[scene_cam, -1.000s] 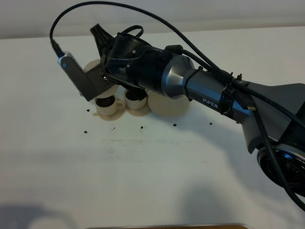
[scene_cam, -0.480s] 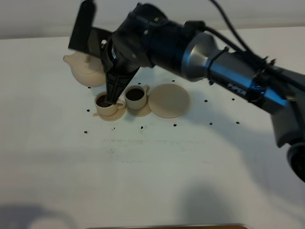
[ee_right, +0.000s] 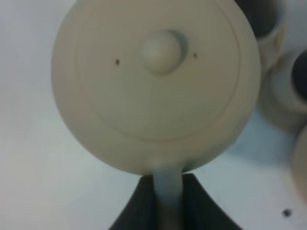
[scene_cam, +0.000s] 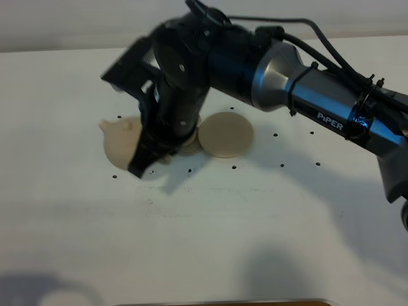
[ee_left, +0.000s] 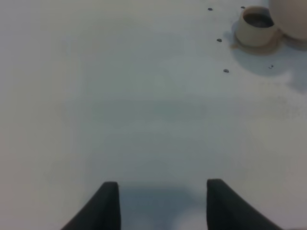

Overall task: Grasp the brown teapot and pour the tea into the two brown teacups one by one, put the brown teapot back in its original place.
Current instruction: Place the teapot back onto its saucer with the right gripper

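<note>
My right gripper (scene_cam: pixel 144 155) reaches across to the left and is shut on the loop handle of the brown teapot (scene_cam: pixel 120 143). The teapot is upright, left of the cups, spout pointing left. The right wrist view shows its lid and knob (ee_right: pixel 160 50) from above, the handle (ee_right: pixel 168 191) between my fingers, and the two brown teacups (ee_right: pixel 268 21) (ee_right: pixel 291 88) beside it. The arm hides the cups in the high view, except a saucer edge (scene_cam: pixel 189 148). The wide round saucer plate (scene_cam: pixel 225 134) lies bare to their right. My left gripper (ee_left: pixel 162 206) is open and empty; one cup (ee_left: pixel 255 28) holding dark tea shows far from it.
Small dark specks (scene_cam: pixel 282 165) are scattered on the white table (scene_cam: pixel 255 223) around the tea set. The right arm (scene_cam: pixel 319 95) stretches across the table from the right edge. A pale rounded object (ee_left: pixel 292 17) sits beside the cup in the left wrist view.
The right gripper has swung the teapot from tilted over the cups, to behind them at the back left, and now forward to their left side. The arm now covers the cups.
</note>
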### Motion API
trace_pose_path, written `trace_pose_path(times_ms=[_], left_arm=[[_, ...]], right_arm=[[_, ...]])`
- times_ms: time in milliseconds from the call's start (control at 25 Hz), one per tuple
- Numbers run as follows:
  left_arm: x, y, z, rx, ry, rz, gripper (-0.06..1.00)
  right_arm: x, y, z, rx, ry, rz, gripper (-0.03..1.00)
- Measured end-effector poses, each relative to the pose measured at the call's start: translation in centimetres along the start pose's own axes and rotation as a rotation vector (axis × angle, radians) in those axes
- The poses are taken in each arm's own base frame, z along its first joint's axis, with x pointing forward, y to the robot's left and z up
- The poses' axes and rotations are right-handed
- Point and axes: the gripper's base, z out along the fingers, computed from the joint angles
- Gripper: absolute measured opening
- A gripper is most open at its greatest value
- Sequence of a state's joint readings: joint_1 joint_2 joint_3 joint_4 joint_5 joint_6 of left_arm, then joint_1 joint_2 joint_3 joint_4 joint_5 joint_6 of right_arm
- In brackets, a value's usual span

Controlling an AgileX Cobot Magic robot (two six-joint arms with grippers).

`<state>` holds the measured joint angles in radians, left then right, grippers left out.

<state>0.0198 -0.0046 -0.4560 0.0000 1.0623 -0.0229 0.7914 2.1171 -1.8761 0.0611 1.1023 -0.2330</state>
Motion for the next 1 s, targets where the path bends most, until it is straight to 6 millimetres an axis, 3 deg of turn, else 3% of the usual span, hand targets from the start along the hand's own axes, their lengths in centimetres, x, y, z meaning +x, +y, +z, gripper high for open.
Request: trace_pose_path(times_ms=[280,560,1000], left_arm=[[0.0,0.0,0.0,0.0,0.0,0.0,0.48],[0.0,0.0,0.0,0.0,0.0,0.0,0.48],[0.0,0.0,0.0,0.0,0.0,0.0,0.48]], right_arm=[[2.1,1.1,2.1,-0.006,-0.095,0.095,0.08],[3.8,1.1,5.6,0.017,-0.217,0.225,0.08],[5.9,1.2,8.2,0.02,-0.199,0.27,0.08]])
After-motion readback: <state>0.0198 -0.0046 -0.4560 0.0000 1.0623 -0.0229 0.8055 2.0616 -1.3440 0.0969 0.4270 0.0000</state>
